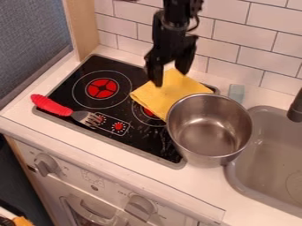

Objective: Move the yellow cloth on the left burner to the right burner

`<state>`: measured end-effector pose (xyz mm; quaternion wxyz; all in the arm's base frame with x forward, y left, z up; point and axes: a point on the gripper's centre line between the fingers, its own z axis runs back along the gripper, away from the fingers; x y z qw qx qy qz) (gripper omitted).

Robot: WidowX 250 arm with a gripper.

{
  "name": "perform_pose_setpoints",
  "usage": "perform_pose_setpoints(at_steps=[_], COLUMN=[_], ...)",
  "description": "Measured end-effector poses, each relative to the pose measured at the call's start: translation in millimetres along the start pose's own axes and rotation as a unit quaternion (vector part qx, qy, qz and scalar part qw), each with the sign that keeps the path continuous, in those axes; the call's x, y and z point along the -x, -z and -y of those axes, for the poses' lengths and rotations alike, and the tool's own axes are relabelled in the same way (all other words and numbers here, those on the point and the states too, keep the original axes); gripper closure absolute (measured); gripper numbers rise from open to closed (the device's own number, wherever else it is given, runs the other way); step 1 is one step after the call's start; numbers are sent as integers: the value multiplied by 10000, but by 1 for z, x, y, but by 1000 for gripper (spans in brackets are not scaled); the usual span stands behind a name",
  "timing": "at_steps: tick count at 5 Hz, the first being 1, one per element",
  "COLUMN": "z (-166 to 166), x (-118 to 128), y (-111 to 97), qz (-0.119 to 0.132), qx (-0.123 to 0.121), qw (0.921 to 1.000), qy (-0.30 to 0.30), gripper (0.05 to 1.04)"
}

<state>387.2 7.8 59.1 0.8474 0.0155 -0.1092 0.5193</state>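
Observation:
The black gripper (171, 78) hangs in the upper middle, over the back part of the yellow cloth (167, 96), its two fingers apart. Whether it touches the cloth I cannot tell. The cloth lies flat across the right burner (143, 116), covering most of it, and its right edge runs up against or behind the steel pot. Nothing covers the left burner (102, 88), whose red centre shows in full.
A steel pot (209, 128) stands on the stove's right edge, near the sink (243, 165). A fork (53, 105) with a red handle lies across the stove's front left. Behind the pot is a small grey-green block (236, 92); a tiled wall rises at the back.

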Motion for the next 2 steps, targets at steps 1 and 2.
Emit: perform_pose_setpoints(at_steps=[1, 2], z=[3, -1], x=[-6, -8], y=[-30, -49], qz=[174, 324], qx=[332, 510], qw=[9992, 9980], qy=[-119, -205], gripper=[83, 83])
